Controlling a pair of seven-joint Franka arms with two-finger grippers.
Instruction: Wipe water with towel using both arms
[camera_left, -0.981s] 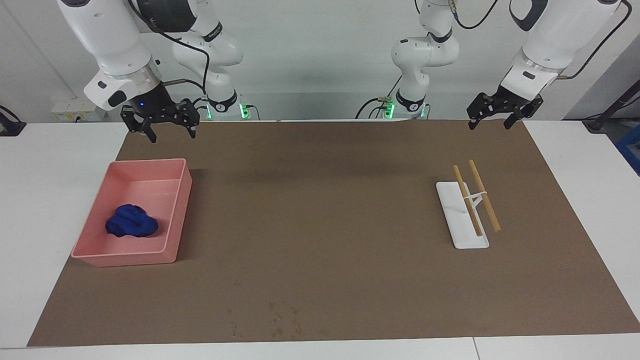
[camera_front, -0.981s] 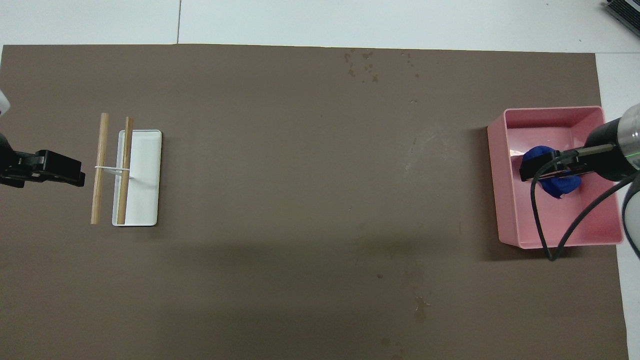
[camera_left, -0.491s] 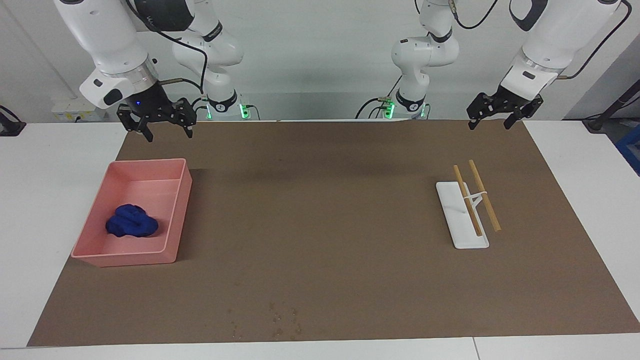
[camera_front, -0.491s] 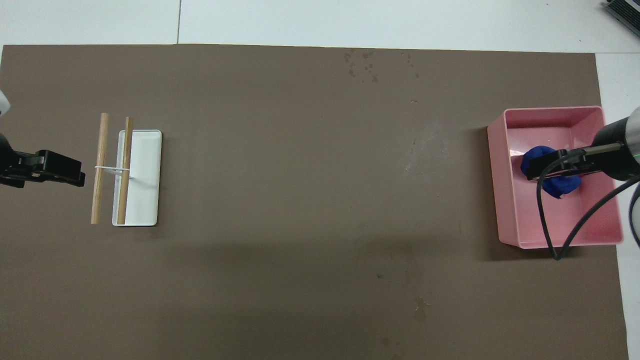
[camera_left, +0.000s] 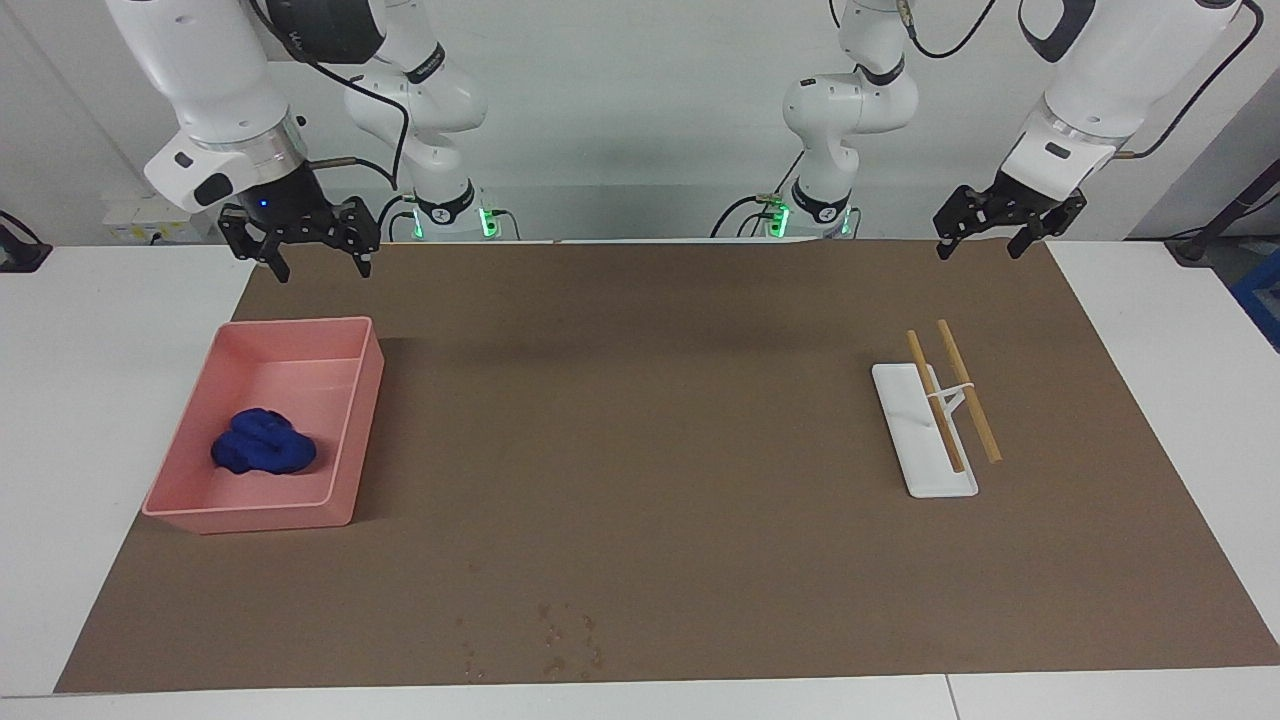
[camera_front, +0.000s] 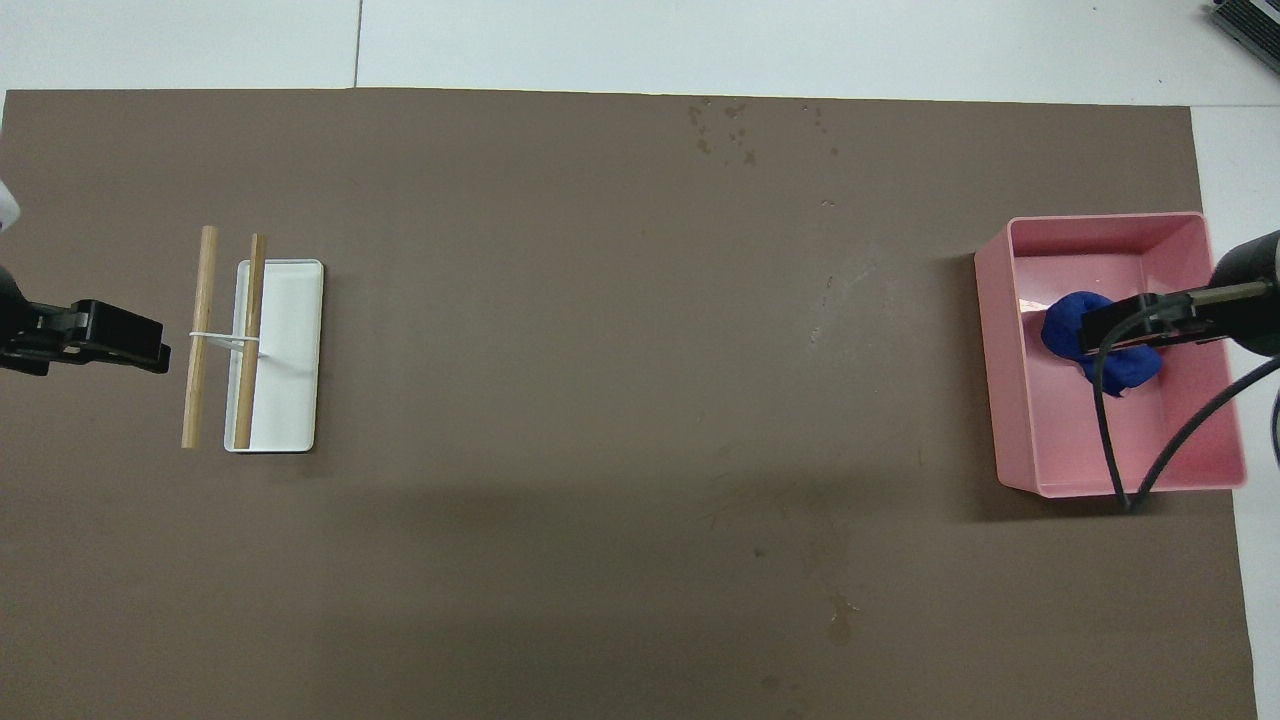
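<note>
The deep-blue towel (camera_left: 262, 452) lies bunched in the pink tray (camera_left: 352, 400), toward the right arm's end of the table. High above the tray hangs my right gripper (camera_left: 322, 268), open and holding nothing; in the overhead view this right gripper (camera_front: 1135, 325) covers part of the towel (camera_front: 1062, 325). Water drops (camera_left: 560, 640) dot the brown mat near its edge farthest from the robots, also seen as water drops (camera_front: 725, 130) from overhead. My left gripper (camera_left: 980, 250) waits open and empty in the air at the left arm's end, and the overhead view shows this left gripper (camera_front: 110, 335) beside the sticks.
A white stand (camera_left: 915, 455) carrying two wooden sticks (camera_left: 968, 405) joined by a white band sits on the mat toward the left arm's end. The brown mat (camera_left: 640, 450) covers most of the white table. A black cable (camera_front: 1110, 430) hangs across the tray.
My right gripper has drifted toward the right arm's end of the table, staying raised and open. The left arm, towel and tray have not moved.
</note>
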